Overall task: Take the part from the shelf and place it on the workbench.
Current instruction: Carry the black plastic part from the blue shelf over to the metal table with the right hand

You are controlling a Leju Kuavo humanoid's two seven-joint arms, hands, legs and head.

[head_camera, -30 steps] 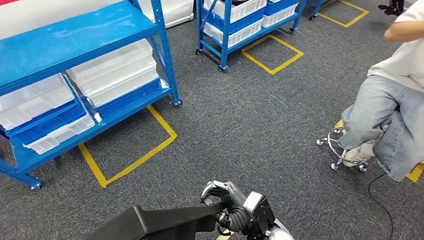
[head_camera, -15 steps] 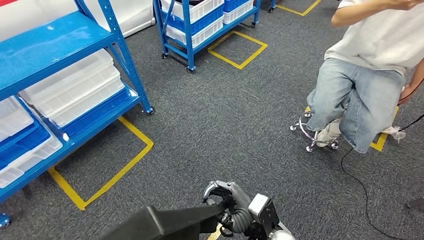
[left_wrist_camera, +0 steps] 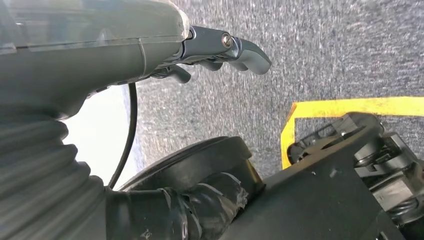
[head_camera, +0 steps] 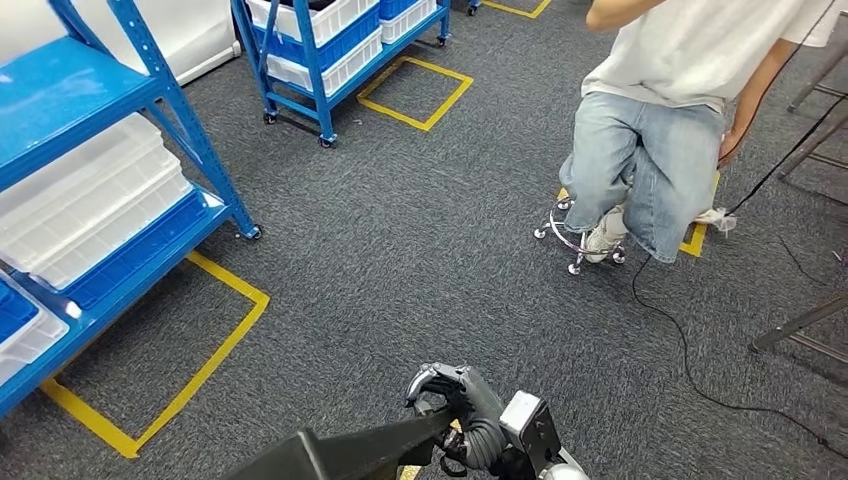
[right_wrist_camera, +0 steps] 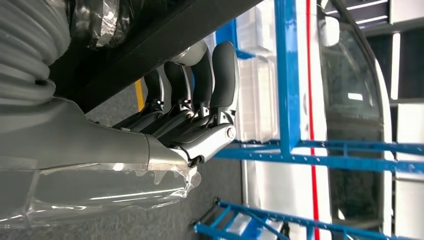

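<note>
A long black part (head_camera: 350, 455) runs across the bottom of the head view. My right hand (head_camera: 455, 400) grips its right end, fingers curled over the edge. In the right wrist view those fingers (right_wrist_camera: 200, 85) wrap around the black part (right_wrist_camera: 165, 40). The left wrist view looks along the part (left_wrist_camera: 325, 200) toward the right hand (left_wrist_camera: 385, 150). My left hand (left_wrist_camera: 220, 47) stretches its fingers out over the carpet, apart from the part, with nothing between them.
A blue shelf with white bins (head_camera: 90, 200) stands at the left, and a second blue rack (head_camera: 320, 40) behind it. A person (head_camera: 650, 130) sits on a wheeled stool (head_camera: 575, 235) ahead right. A cable (head_camera: 690, 360) and yellow floor tape (head_camera: 200, 370) cross the grey carpet.
The whole view has swung: the shelves slid left and the seated person came toward the middle. My right hand still grips the part the same way.
</note>
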